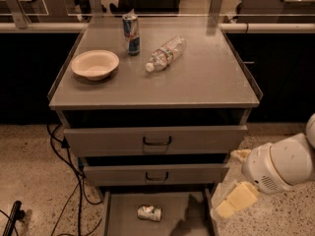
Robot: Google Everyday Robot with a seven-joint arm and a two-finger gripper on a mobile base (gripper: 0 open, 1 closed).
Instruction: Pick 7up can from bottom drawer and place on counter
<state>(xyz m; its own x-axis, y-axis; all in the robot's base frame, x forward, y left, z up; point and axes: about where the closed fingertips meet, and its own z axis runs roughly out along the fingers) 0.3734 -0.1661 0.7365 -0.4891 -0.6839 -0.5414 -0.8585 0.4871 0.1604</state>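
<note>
Three grey drawers sit in a metal cabinet, and only the bottom drawer [123, 218] stands open, its flat floor showing at the lower edge of the view. The 7up can [149, 213] lies on its side on that floor, roughly in the middle of the part that shows, touching nothing else. A dark shadow falls on the drawer floor to the right of the can.

The two upper drawers are nearly closed, each with a dark handle at its centre.

On the counter [211, 82] above, a pale bowl [95, 64] rests near the left rim. A taller blue and silver can [131, 33] stands upright behind it, toward the back. A clear plastic bottle [165, 53] lies on its side just right of that can, cap pointing to the front left.

The gripper [231, 181] hangs to the right of the cabinet, outside the bottom drawer and level with the middle drawer, well apart from the 7up can. Its two cream fingers [237, 201] are spread, with nothing between them. The white arm [280, 163] behind it enters from the right edge.

Black cables [69, 181] trail over the speckled floor to the left of the cabinet.
</note>
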